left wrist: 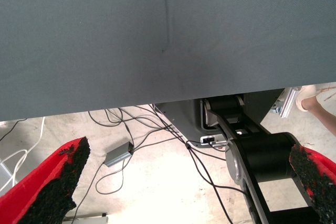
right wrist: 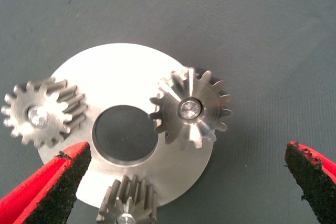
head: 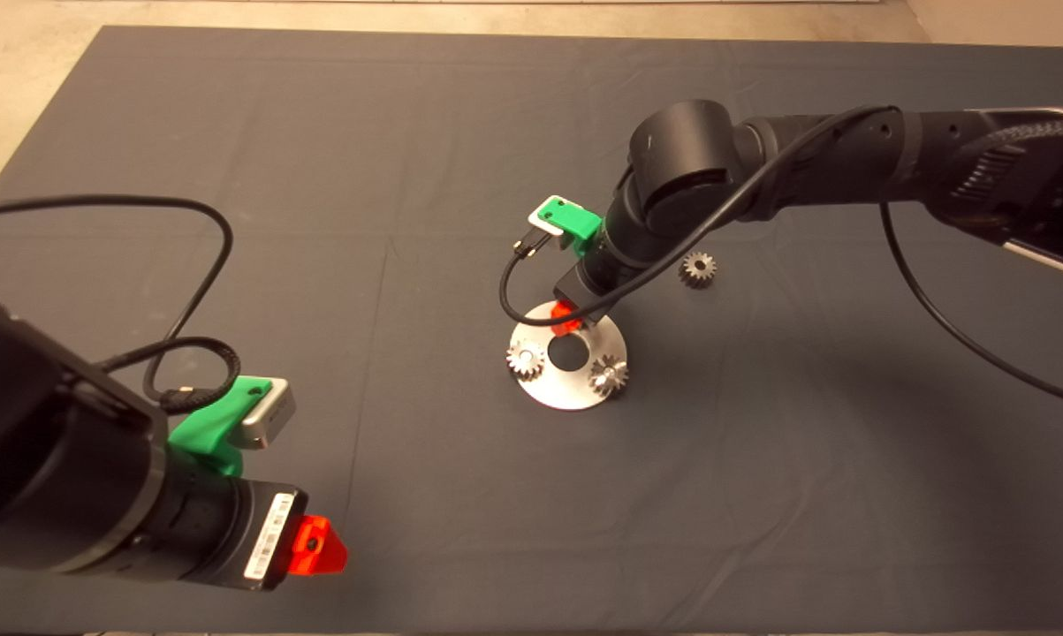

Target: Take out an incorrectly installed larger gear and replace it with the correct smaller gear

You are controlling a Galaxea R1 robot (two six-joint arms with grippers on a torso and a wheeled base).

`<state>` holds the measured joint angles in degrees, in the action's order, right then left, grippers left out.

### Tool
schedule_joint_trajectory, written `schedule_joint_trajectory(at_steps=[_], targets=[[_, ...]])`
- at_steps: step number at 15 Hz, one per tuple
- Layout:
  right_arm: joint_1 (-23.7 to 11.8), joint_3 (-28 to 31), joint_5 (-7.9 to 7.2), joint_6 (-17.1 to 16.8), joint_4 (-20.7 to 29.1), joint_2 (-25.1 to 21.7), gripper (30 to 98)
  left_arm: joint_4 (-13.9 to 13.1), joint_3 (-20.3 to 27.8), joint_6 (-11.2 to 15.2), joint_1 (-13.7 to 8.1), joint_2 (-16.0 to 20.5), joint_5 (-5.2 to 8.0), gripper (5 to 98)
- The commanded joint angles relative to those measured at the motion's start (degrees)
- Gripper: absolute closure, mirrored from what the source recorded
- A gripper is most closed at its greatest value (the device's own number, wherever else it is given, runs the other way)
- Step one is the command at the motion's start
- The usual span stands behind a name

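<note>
A round silver plate (head: 569,395) (right wrist: 118,66) with a centre hole lies mid-mat. In the right wrist view it carries three gears. The larger gear (right wrist: 191,109), steel-grey with shiny faces, sits on a pin beside the hole. A small bright gear (right wrist: 44,111) sits across from it. Another small gear (right wrist: 127,203) is partly cut off by the picture's edge. My right gripper (head: 566,320) (right wrist: 181,192) hangs open over the plate's far edge, holding nothing. The smaller gear (head: 698,268), dark and dull, lies loose on the mat to the plate's right. My left gripper (head: 317,546) (left wrist: 184,182) waits open at the lower left.
The head view shows two of the plate's gears (head: 525,359) (head: 609,375); the right gripper hides the third. In the left wrist view the mat's edge gives way to a floor with cables (left wrist: 131,124), a black robot base (left wrist: 262,156) and a person's shoe (left wrist: 315,95).
</note>
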<state>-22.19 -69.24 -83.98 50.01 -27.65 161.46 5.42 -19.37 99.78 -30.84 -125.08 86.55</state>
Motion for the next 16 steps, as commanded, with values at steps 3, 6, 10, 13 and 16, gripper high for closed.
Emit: schedule_joint_trajectory(at_steps=[3,6,10,13,16], targets=[[-0.84,0.07,0.31,4.28,-3.56,0.05,30.8,0.11,1.02,0.24,-0.71,0.13,0.2,5.9],[-0.01,0.0,0.27,6.19,-4.73,0.18,30.8,0.11,1.02,0.24,-0.63,0.13,0.19,5.9],[0.91,0.0,0.3,7.56,-5.4,0.22,30.8,0.11,1.02,0.24,-0.63,0.13,0.19,5.9],[2.41,0.0,0.22,7.65,-8.68,0.22,30.8,0.02,1.07,0.24,-0.63,0.13,0.19,5.9],[2.58,-0.35,0.22,7.65,-9.0,0.22,30.8,0.02,1.11,0.24,-0.54,0.13,0.19,5.9]])
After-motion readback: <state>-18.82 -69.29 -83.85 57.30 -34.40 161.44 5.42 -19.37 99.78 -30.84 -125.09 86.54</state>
